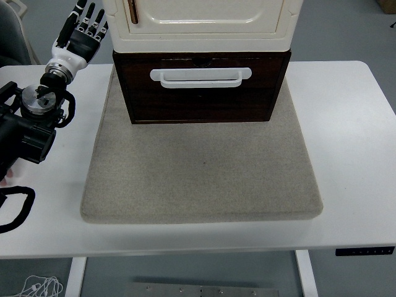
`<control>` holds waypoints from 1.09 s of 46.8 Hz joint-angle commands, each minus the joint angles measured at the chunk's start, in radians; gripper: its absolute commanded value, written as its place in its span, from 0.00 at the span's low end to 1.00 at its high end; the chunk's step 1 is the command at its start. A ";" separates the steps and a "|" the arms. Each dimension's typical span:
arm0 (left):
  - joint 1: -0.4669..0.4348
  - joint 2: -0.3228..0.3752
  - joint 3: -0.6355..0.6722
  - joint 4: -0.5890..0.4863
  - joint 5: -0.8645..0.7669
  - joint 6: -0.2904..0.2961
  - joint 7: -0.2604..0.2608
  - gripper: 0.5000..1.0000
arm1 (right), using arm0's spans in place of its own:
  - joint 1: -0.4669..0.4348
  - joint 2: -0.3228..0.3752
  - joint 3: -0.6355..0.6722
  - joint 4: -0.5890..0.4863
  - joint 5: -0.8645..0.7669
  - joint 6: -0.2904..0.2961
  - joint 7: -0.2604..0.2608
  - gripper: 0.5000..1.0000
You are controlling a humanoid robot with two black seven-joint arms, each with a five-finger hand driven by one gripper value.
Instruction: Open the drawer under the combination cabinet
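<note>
Left hand point(81, 30) raised at about ten o'clock, up beside the cabinet's left flank, fingers point(90, 15) straight and slightly fanned, gripping nothing. Black palm with pale knuckle joints, white wrist cuff below, then a round metal joint and the bulky black arm point(28, 127) entering from the left edge at nine o'clock. Not touching the cabinet; a narrow gap between fingertips and the cream wall. No right hand anywhere.

Just to the hand's right, toward twelve o'clock: cream cabinet point(201, 25) with a panelled door and a thin brown upright handle point(132, 11), top cut off by the frame. Directly beneath it, dark brown drawer point(201, 96), front flush with the box around it, apparently shut. White bar handle point(200, 77) across the upper part of the drawer face, lying horizontal.

Under cabinet and drawer, a grey-beige mat point(201, 173) spreading from the centre toward six o'clock, corners rounded. Beneath the mat, white table point(352, 124), bare on the three o'clock side. Black loop of strap or cable point(15, 210) at eight o'clock, attached to the arm, above the table. Grey floor beyond the table at one o'clock.
</note>
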 commanded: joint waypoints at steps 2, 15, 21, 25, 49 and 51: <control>0.000 0.000 0.000 0.000 0.001 0.000 0.001 1.00 | 0.000 0.000 0.000 0.000 0.000 0.001 0.000 0.85; -0.003 0.000 0.003 -0.002 0.001 0.003 0.001 1.00 | 0.000 0.000 0.000 0.000 0.000 -0.001 0.000 0.85; -0.006 0.003 0.000 -0.003 0.000 0.003 0.001 1.00 | 0.000 0.000 0.000 0.000 0.000 0.001 0.000 0.85; -0.009 0.018 -0.002 -0.003 -0.002 -0.008 0.001 1.00 | 0.000 0.000 0.000 0.000 0.000 0.001 0.000 0.86; -0.103 0.138 0.005 -0.043 0.004 -0.011 0.002 1.00 | 0.000 0.000 0.000 0.000 0.000 0.001 0.000 0.86; -0.120 0.155 0.006 -0.043 0.004 -0.011 0.004 1.00 | 0.000 0.000 0.000 0.000 0.000 0.001 0.000 0.86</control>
